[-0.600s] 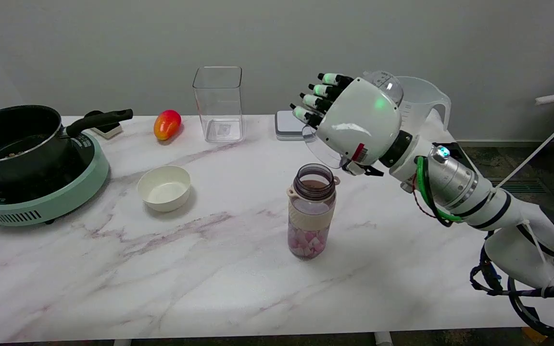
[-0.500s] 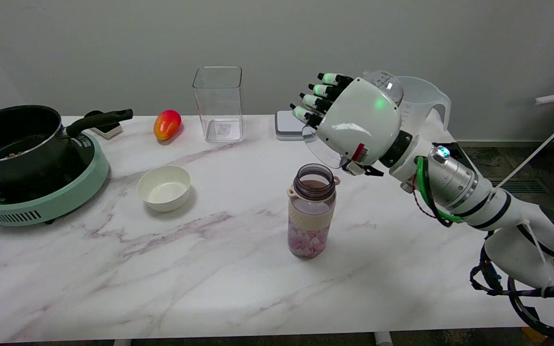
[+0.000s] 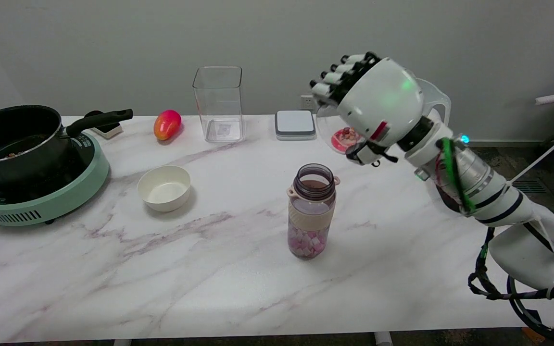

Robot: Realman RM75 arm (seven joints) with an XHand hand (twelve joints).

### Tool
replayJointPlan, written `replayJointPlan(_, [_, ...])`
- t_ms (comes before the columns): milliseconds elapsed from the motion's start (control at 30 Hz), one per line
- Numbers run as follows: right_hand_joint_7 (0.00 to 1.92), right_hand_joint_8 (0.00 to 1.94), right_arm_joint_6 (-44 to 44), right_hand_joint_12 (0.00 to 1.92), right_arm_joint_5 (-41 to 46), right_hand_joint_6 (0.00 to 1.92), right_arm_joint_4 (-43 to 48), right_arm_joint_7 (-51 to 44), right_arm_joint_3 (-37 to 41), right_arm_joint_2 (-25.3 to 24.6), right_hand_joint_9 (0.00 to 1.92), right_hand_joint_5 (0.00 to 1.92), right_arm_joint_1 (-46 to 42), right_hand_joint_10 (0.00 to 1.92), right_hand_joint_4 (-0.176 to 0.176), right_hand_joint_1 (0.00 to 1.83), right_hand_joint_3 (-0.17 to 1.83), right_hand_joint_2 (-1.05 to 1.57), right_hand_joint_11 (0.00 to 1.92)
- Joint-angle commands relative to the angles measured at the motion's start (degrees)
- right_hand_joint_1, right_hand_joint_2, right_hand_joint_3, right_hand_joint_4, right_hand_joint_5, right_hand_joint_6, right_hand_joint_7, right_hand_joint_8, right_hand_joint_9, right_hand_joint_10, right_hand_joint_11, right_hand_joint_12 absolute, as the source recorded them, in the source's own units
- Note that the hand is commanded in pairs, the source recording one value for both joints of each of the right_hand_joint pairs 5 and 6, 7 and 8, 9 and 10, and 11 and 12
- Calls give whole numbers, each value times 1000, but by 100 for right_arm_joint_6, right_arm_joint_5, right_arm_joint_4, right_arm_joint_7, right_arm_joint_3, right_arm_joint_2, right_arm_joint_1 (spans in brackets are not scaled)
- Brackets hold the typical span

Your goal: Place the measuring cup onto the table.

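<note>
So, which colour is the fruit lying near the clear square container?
The fruit is red shading to orange-yellow, seen in the head view.

This looks like a robot test room arranged as a kitchen. A marble-pattern bench (image 3: 185, 269) stands against a plain grey wall (image 3: 113, 43). On the left end of the bench a black pot (image 3: 12, 139) sits on a green cooker (image 3: 41, 197). Near the cooker are a white bowl (image 3: 164, 188) and a mango (image 3: 167, 124).
</note>
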Motion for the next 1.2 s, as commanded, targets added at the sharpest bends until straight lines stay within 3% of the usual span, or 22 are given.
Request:
replayJointPlan(33, [1556, 1556, -294, 1272, 6303, 1480, -912, -162, 326, -257, 1485, 1480, -341, 1485, 0, 1517, 592, 1051, 1272])
replayJointPlan(167, [1549, 1549, -284, 1273, 7125, 1471, -1388, 574, 57, -72, 1483, 1471, -365, 1483, 0, 1543, 663, 1007, 1273])
replayJointPlan(300, [1549, 1549, -122, 1275, 7039, 1481, -2127, 2058, -311, 150, 1480, 1481, -155, 1480, 0, 1555, 698, 983, 1275])
replayJointPlan(533, [1581, 1581, 736, 1292, 6672, 1538, -3938, 3545, -1921, 381, 1502, 1538, 1133, 1502, 0, 1541, 647, 1036, 1292])
replayJointPlan(700, [1594, 1594, 1609, 1301, 6345, 1562, -5571, 4671, -3074, 42, 1513, 1562, 2244, 1513, 0, 1515, 581, 1112, 1301])
replayJointPlan(867, [1597, 1597, 2188, 1305, 5500, 1562, -7002, 5624, -3173, -612, 1516, 1562, 2953, 1516, 0, 1507, 559, 1130, 1305])
replayJointPlan(1033, [1597, 1597, 2425, 1307, 5074, 1561, -7664, 5960, -3185, -903, 1516, 1561, 3373, 1516, 0, 1504, 550, 1137, 1307])
replayJointPlan(1200, [1596, 1596, 2475, 1306, 4934, 1552, -7608, 6025, -3211, -917, 1515, 1552, 3569, 1515, 0, 1503, 552, 1139, 1306])
